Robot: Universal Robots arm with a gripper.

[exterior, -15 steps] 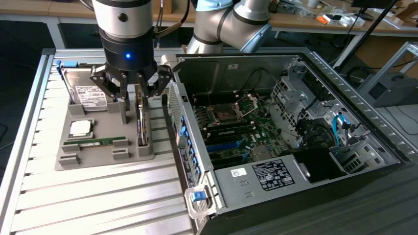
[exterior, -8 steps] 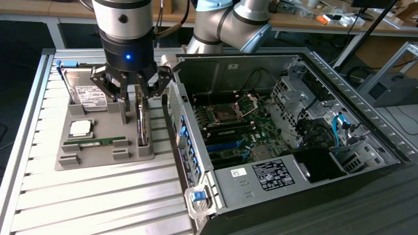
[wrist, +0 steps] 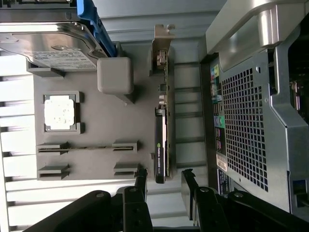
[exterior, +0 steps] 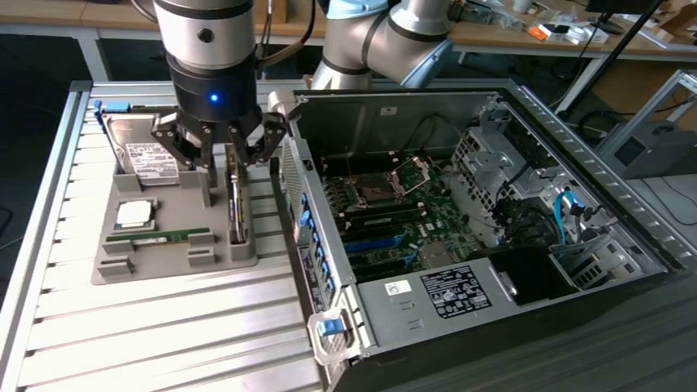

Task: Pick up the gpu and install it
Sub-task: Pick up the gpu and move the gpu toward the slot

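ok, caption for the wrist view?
Open tool over the gpu, which stands on edge in the grey tray beside the PC case.

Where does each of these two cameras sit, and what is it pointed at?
Exterior view: off the arm, raised, looking down on the grey tray and open computer case; the arm and gripper show.
Wrist view: on the wrist, looking down past the open fingers at the gpu.
Shared: grey tray, gpu, hard drive, computer case.
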